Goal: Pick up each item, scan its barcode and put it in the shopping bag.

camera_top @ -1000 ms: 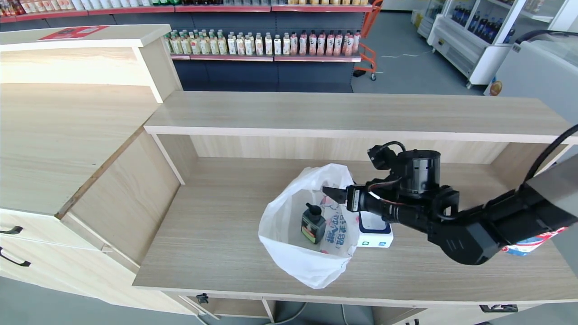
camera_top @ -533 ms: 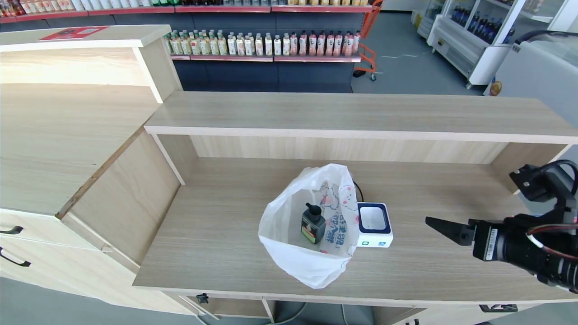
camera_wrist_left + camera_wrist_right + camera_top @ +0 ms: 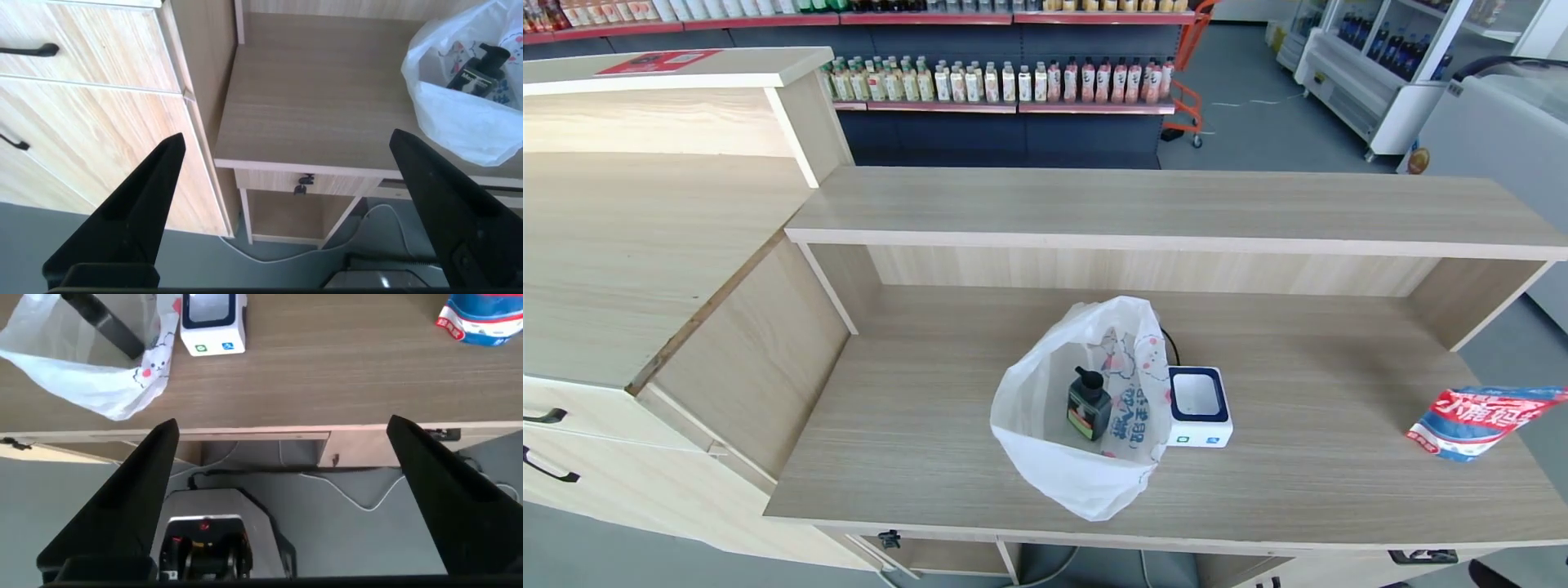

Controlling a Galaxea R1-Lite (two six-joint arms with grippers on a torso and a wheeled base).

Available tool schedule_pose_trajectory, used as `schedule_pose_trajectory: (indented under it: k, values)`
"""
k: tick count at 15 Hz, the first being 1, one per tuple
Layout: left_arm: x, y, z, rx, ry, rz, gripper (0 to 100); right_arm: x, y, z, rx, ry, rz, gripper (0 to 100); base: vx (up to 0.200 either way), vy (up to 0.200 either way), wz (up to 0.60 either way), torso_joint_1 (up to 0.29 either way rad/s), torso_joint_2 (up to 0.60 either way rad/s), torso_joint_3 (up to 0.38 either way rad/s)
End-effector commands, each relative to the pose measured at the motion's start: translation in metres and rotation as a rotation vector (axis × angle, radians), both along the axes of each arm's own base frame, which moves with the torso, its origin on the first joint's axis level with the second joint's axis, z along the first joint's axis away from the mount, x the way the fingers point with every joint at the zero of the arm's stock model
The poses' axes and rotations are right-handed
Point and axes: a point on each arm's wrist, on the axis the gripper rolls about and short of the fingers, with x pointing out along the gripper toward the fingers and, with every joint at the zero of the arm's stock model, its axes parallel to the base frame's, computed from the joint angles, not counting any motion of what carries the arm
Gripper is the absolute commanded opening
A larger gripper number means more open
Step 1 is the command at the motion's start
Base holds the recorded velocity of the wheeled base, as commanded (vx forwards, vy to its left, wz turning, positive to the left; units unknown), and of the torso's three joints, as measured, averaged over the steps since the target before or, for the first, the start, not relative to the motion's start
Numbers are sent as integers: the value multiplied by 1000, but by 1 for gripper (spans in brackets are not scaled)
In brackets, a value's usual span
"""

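Wooden counter in a shop holds the white shopping bag, open, with a dark pump bottle standing inside and the scanner just beside it. A snack pouch lies at the right end, well apart from the bag, with bare wood between. My left claw and right claw hang off the front edge, spread wide, both empty.

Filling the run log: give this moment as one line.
bottle in bag | pouch on counter | scanner beside bag | left claw open | right claw open
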Motion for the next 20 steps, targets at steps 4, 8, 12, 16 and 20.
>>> schedule_pose_trajectory:
  k: [4,8,12,16,20]
  values:
    - [0,0,0,-1,0,1,100,-47,-2,-36,-61,-148,-28,100,0,0,0,0,0,0]
    - [0,0,0,-1,0,1,100,-56,-2,-37,-64,-263,-36,100,0,0,0,0,0,0]
    - [0,0,0,-4,0,1,100,-57,-2,-38,-68,-285,-37,100,0,-50,0,2,-1,-1]
    - [0,0,0,-5,0,2,100,-57,-2,-38,-75,-285,-37,100,0,-200,0,0,0,-1]
    - [0,0,0,-12,-1,4,100,-57,-2,-38,-78,-285,-36,100,0,-200,0,7,0,0]
